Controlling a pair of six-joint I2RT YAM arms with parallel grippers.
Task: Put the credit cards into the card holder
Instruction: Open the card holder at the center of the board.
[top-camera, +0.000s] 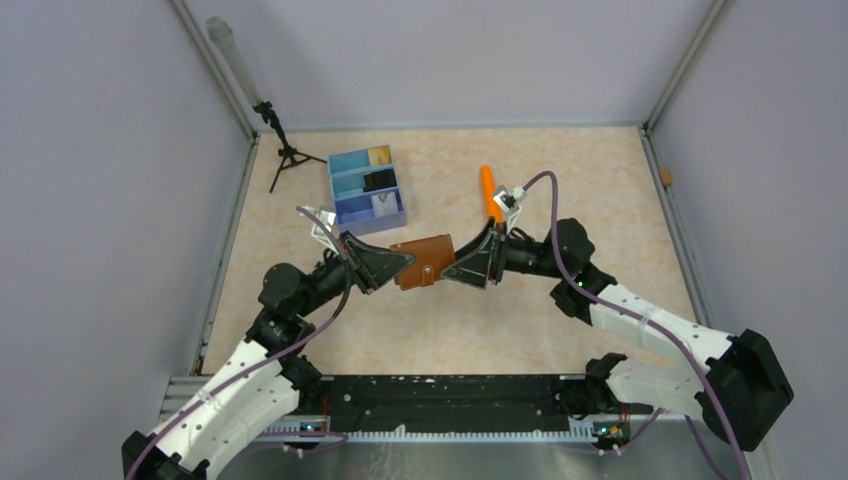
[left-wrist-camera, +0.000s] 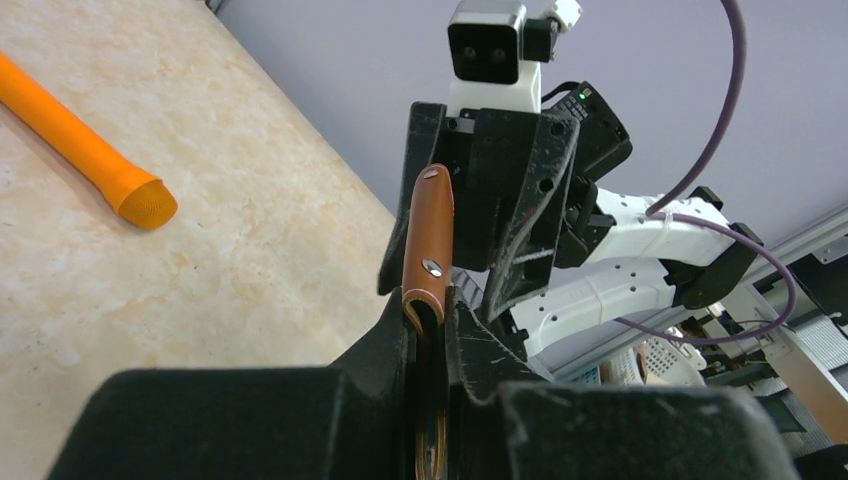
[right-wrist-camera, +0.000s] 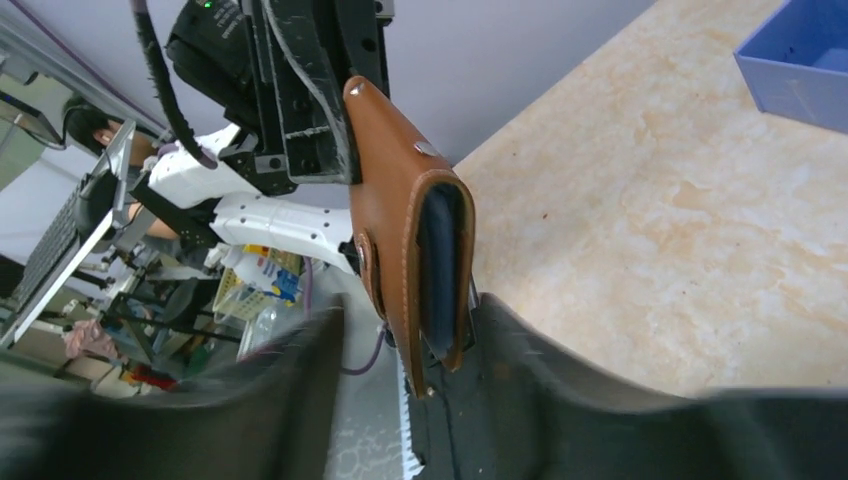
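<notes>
The brown leather card holder (top-camera: 424, 262) hangs above the middle of the table between my two grippers. My left gripper (top-camera: 403, 263) is shut on its left end; in the left wrist view the fingers (left-wrist-camera: 432, 315) pinch the folded edge below the snap tab (left-wrist-camera: 428, 240). My right gripper (top-camera: 452, 268) is at the other end. Its fingers (right-wrist-camera: 408, 305) straddle the card holder (right-wrist-camera: 395, 200), one touching, the other blurred and apart from it. Something dark lies between the leaves. Credit cards lie in a blue tray: tan-gold (top-camera: 380, 155), black (top-camera: 379, 180), white (top-camera: 381, 203).
The blue three-compartment tray (top-camera: 372, 220) stands on the table behind the left gripper, its corner also in the right wrist view (right-wrist-camera: 800, 60). An orange pen-like stick (top-camera: 489, 192) lies behind the right gripper. A small black tripod (top-camera: 285, 150) stands at the back left corner.
</notes>
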